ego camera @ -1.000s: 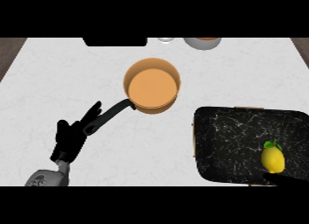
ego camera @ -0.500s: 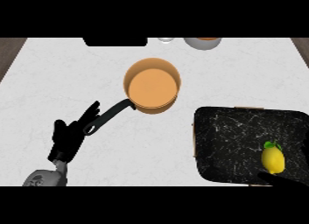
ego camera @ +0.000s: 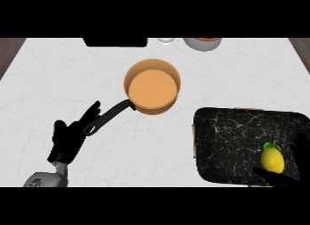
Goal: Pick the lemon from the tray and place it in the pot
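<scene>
A: Head view, item one: right hand [ego camera: 298, 163]. What is changing?

B: It is coming further into view at the lower right corner than a second ago. Fingers are now rising along the right side of the lemon [ego camera: 272, 159], with the thumb lying just below it. The hand is spreading open around the fruit, not yet closing on it.

A: Item two: lemon. Where is it sitting?

B: It is lying where it was, on the black tray [ego camera: 235, 132], near the tray's lower right part, leaf end pointing up.

A: Meaning for the task?

B: By my judgement the reach is ending and the grasp is starting; the lift and carry are not yet done.

A: Item three: pot [ego camera: 152, 86]?

B: It is standing on the white worktop [ego camera: 60, 74], well apart from the tray, handle pointing down-left.

A: Item four: left hand [ego camera: 70, 134]?

B: It is resting open, fingers up, just beside the handle's tip.
</scene>
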